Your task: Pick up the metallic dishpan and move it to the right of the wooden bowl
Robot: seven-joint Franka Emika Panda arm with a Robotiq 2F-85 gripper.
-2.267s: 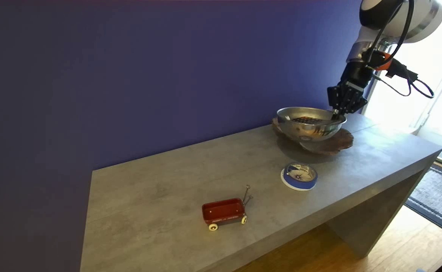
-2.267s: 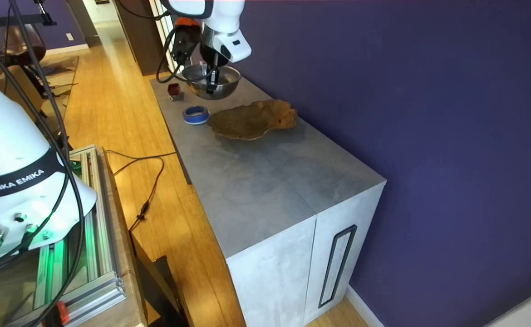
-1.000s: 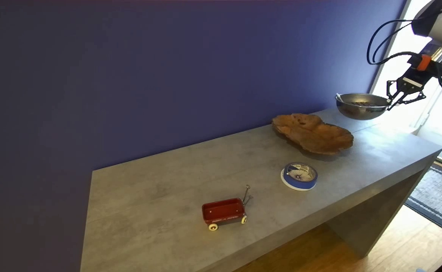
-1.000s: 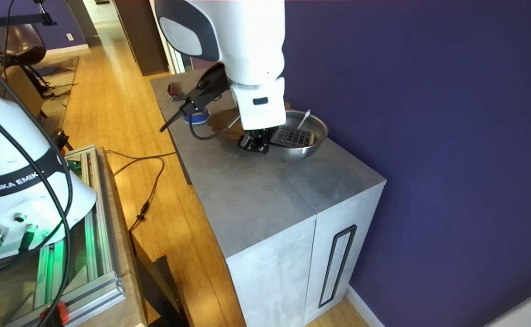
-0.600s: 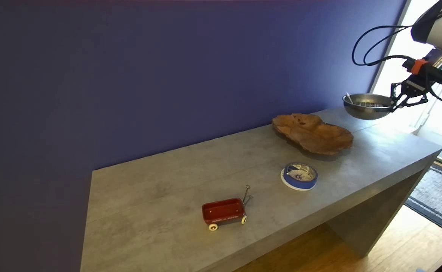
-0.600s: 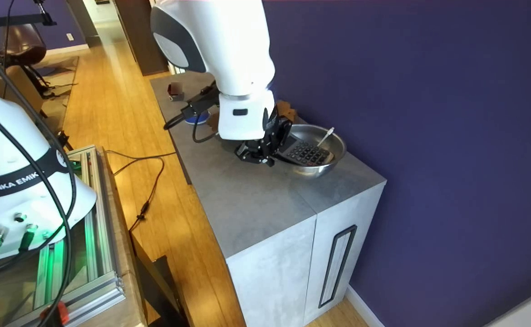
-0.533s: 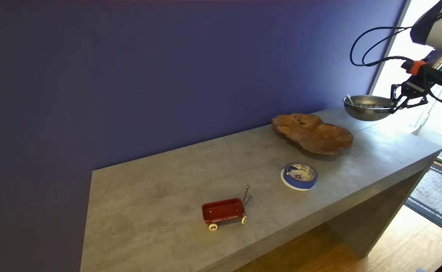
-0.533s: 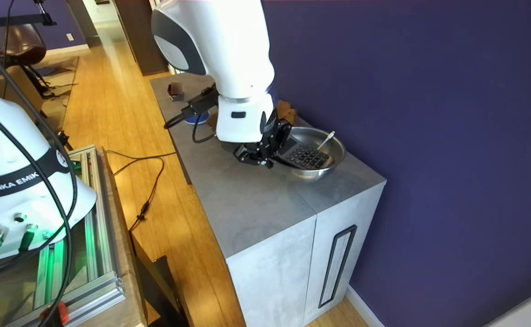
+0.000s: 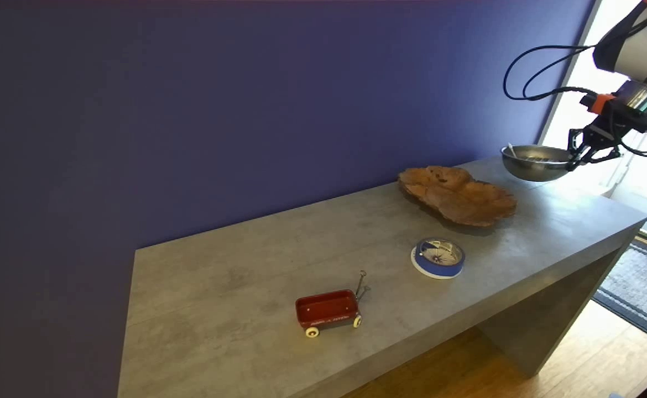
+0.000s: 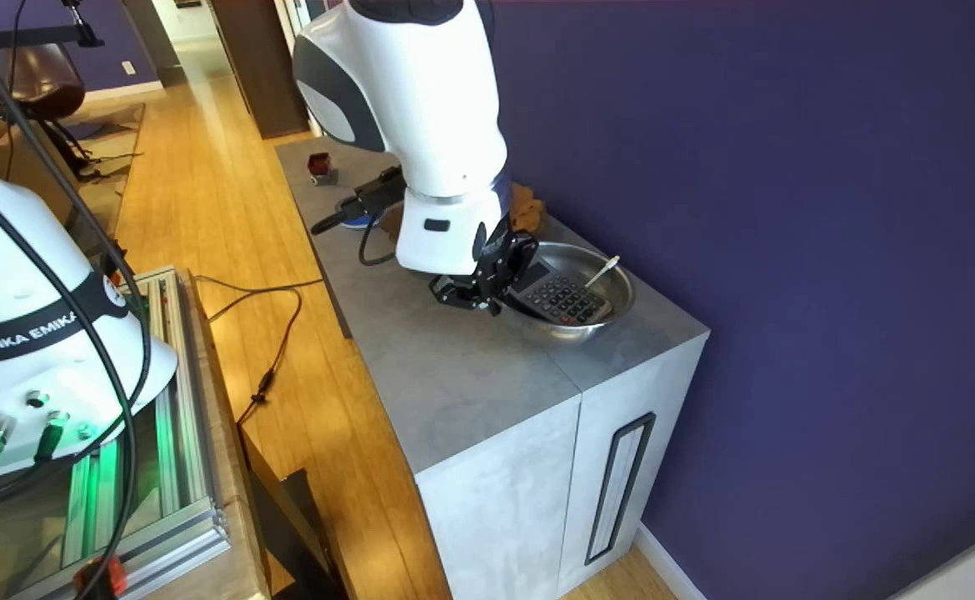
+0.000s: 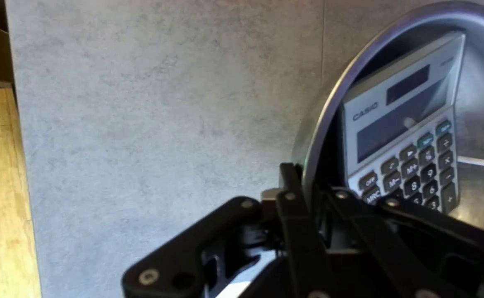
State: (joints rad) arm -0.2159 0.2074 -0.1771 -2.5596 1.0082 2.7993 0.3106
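Observation:
The metallic dishpan (image 9: pixel 535 169) is right of the wooden bowl (image 9: pixel 459 198) in an exterior view, low over the table and roughly level. I cannot tell whether its base touches the table. It also shows in an exterior view (image 10: pixel 569 333) and in the wrist view (image 11: pixel 341 89). My gripper (image 11: pixel 305 186) is shut on the dishpan's rim, one finger outside and one inside; it also shows in both exterior views (image 9: pixel 574 160) (image 10: pixel 511 296). A grey calculator (image 11: pixel 403 128) and a white-handled object (image 10: pixel 602 272) lie in the dishpan. The arm mostly hides the wooden bowl (image 10: pixel 527 208) in an exterior view.
A blue-and-white round dish (image 9: pixel 438 258) stands in front of the wooden bowl. A small red wagon (image 9: pixel 328 309) stands farther left. The purple wall (image 9: pixel 301 110) runs along the table's (image 9: pixel 235 276) back edge. The cabinet end (image 10: pixel 571 400) lies near the dishpan.
The gripper carried the dishpan from the wagon side, past the wooden bowl, to the bowl's right. In the last half second, it came down slightly. The wooden bowl, blue-and-white dish and wagon stayed put.

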